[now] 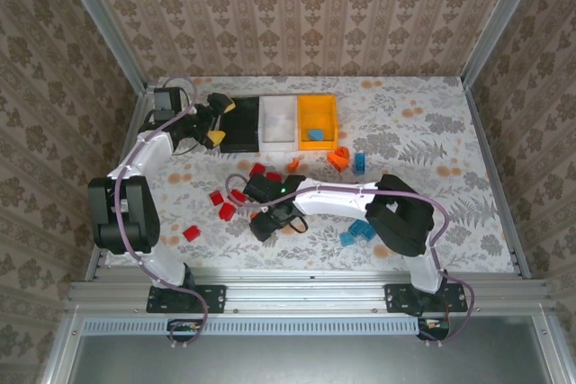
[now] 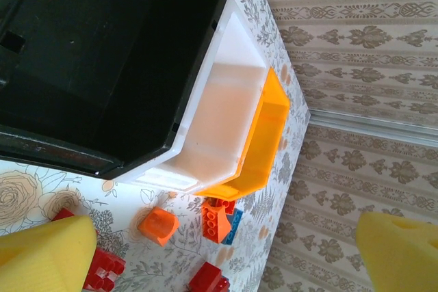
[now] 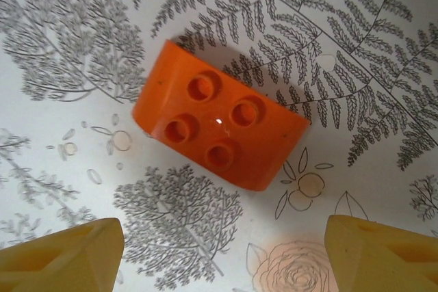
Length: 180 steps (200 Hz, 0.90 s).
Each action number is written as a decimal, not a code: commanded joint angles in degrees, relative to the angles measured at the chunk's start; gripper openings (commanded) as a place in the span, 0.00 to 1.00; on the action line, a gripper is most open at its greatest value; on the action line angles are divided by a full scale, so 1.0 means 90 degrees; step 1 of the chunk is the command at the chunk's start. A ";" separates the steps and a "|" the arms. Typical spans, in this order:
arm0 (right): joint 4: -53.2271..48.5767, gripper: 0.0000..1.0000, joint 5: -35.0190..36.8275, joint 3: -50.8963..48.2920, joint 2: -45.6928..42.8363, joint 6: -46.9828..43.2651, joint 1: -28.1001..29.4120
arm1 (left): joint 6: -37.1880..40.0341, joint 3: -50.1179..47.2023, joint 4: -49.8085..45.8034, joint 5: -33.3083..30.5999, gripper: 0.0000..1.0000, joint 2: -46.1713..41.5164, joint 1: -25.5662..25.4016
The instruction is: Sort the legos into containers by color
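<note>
our right gripper (image 3: 219, 258) hangs wide and empty over an orange brick (image 3: 219, 128), well clear of the black bin (image 2: 102, 66), ready to straddle it; our left gripper (image 2: 222, 251) gapes empty by that bin.

You face beige damask-patterned wallpaper walls (image 1: 306, 15) on three sides, joined by bare aluminium corner posts (image 1: 99, 20). Tabletop: white sheet printed with grey ferns and orange blossoms (image 1: 423, 123). Grooved aluminium rail (image 1: 306, 287) along near edge. Even, soft light.

No readable text, label, brand, number or sign on anything visible.
</note>
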 commanded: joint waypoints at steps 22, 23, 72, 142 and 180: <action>0.0200 0.78 0.0648 0.0453 0.0714 -0.0474 -0.0232 | 0.0023 -0.0012 -0.0059 -0.0011 1.00 0.0019 0.0010; 0.0231 0.78 0.0664 0.0453 0.0721 -0.0470 -0.0242 | 0.0024 -0.0012 -0.0060 -0.0002 1.00 0.0020 0.0010; 0.1026 0.79 0.0865 0.0866 0.1120 -0.0453 -0.0511 | 0.0104 0.0052 -0.0198 -0.0060 1.00 0.0013 0.0188; 0.1126 0.48 0.0816 0.0537 0.0920 -0.0312 -0.0834 | 0.0046 0.0031 -0.0140 -0.0031 1.00 -0.0004 0.0289; 0.1210 0.29 0.1361 0.0191 0.0571 -0.0147 -0.0866 | -0.0002 -0.0019 -0.0082 -0.0038 1.00 0.0021 0.0236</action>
